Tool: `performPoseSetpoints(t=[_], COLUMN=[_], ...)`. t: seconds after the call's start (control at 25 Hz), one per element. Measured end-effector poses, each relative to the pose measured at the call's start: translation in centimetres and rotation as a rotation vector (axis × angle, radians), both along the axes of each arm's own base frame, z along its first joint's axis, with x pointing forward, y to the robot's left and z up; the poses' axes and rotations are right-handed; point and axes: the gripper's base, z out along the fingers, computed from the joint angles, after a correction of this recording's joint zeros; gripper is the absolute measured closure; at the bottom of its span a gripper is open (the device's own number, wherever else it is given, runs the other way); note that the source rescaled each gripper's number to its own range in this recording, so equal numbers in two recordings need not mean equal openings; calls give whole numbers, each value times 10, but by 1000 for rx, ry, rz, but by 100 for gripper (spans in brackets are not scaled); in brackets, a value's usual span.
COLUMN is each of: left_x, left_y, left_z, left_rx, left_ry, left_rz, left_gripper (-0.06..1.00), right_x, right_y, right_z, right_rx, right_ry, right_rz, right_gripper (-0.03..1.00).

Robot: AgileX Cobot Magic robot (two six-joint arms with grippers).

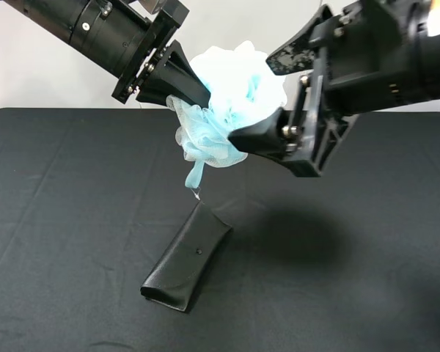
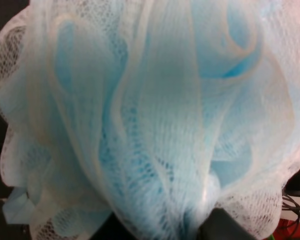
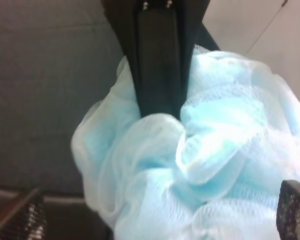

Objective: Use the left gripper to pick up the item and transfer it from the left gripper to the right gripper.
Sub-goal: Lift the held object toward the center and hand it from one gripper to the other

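A fluffy bath pouf (image 1: 235,88) of gathered light-blue and white netting hangs in mid-air above the worktop (image 1: 59,220), which is covered in matte black cloth. The left claw (image 1: 198,86) is clamped on the pouf. One smooth, tapering black finger (image 3: 157,60) sinks deep into the soft folds, while its partner is hidden behind the mesh. A pale blue ribbon loop (image 1: 196,174) dangles from the underside of the ball.

The right claw (image 1: 255,99) is spread wide and straddles the pouf from the opposite side. In the high view its lower finger lies against the netting. In its wrist view, one ribbed finger (image 3: 20,220) stands apart from the mesh.

The left arm slants down from the upper left and the thicker right arm from the upper right, so the two claws face each other across the ball. Below the ribbon, a flat, glossy black glasses case (image 1: 187,268) lies on the cloth.
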Motion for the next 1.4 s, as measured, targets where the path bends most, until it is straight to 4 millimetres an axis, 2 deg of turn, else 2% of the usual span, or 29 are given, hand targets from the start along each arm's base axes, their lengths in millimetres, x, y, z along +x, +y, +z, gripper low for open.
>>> performPoseSetpoints(t=[0.6, 1.0, 1.04, 1.08, 1.12, 1.16, 1.2, 1.24, 1.4], left_x=[-7, -8, -9, -9, -9, -9, -9, -9, -9], left_y=[-2, -4, -4, -4, -4, -4, -4, -4, -4], left_z=[3, 5, 5, 6, 6, 6, 6, 6, 6], left_rx=[-45, -85, -85, -87, -87, -87, -88, -88, -88], left_ry=[18, -4, -3, -1, 0, 1, 0, 0, 1], left_rz=[-90, -124, -126, -128, -129, -130, -131, -131, -134], left_gripper=[92, 93, 93, 93, 93, 93, 93, 93, 94], right_x=[32, 34, 34, 34, 34, 34, 34, 34, 34], right_y=[28, 30, 30, 30, 30, 30, 30, 30, 30], right_z=[-42, -45, -45, -45, -45, -45, -46, -47, -47], right_rx=[-69, -70, -70, -71, -72, -74, -80, -85, -87], right_ry=[24, 22, 22, 21, 20, 22, 26, 30, 30], right_rz=[-18, -21, -21, -20, -20, -19, -17, -16, -15], right_gripper=[-3, -2, 5, 18, 33, 54, 71, 75, 75])
